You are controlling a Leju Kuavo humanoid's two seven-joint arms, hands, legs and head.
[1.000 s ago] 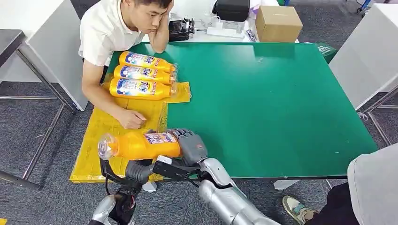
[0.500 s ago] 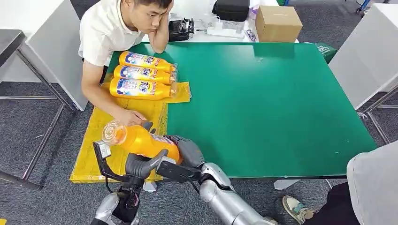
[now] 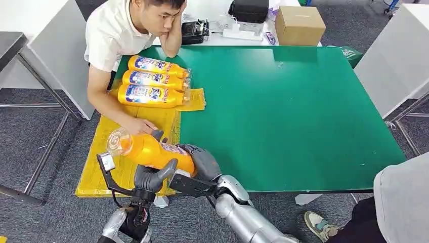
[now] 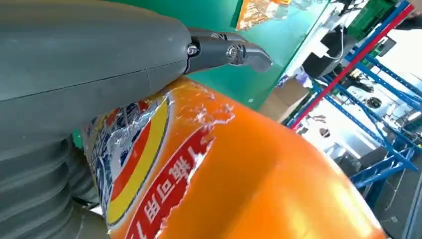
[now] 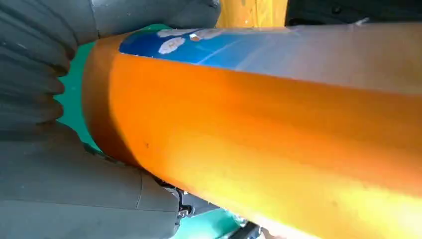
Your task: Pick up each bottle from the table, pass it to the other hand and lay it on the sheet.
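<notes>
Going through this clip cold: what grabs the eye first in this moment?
The orange bottle held tilted at the table's near left corner, with the right robot hand and left robot hand both on it. Behind it, three more orange bottles lie side by side on the yellow sheet. A person sits at that end, one hand resting on the sheet.

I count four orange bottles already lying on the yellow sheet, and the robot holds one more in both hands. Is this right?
Not quite. The head view shows three orange bottles lying on the yellow sheet, not four. The rest stands: one more bottle is held between the left robot hand and the right robot hand.
</notes>
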